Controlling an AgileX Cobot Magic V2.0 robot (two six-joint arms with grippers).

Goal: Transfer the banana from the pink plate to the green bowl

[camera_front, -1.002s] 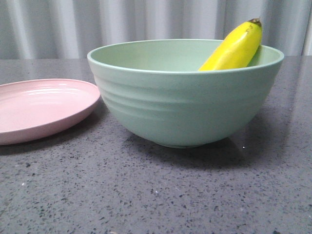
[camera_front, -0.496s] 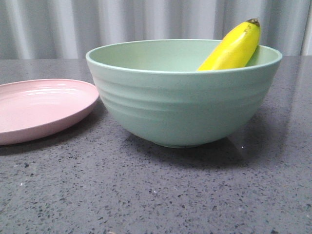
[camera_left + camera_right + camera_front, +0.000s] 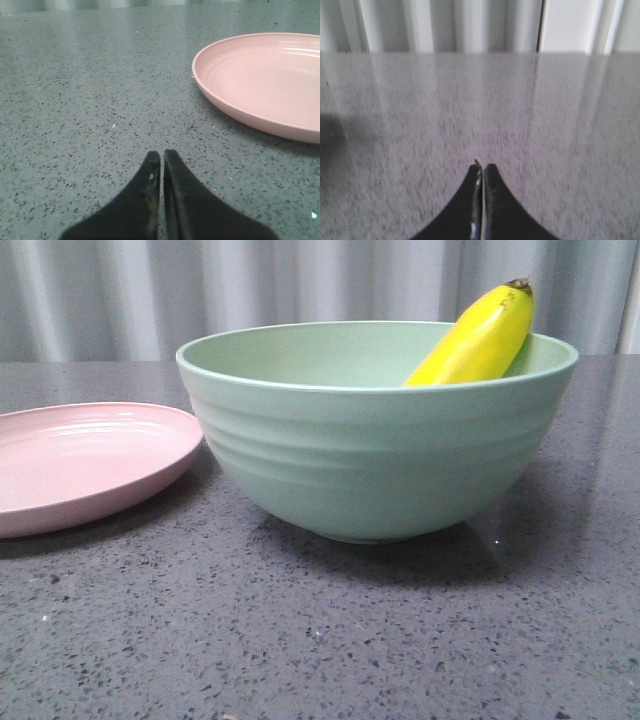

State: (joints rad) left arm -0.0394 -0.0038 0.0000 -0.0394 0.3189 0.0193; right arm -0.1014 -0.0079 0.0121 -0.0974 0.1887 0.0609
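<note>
Banana (image 3: 482,337) in bowl (image 3: 370,460) on speckled countertop (image 3: 320,640).

curved smooth banana (image 3: 480,338): bright yellow, dark brown tip
deep round matte bowl (image 3: 375,455): pale mint green, faint horizontal ridges on outside
shallow round plastic-like plate (image 3: 85,465): pale pink, plain
stone-look table top (image 3: 320,640): dark grey, fine black and white speckle
pleated backdrop curtain (image 3: 250,285): light grey, vertical stripes of shade
left gripper (image 3: 161,159): black
right gripper (image 3: 482,172): black
</note>
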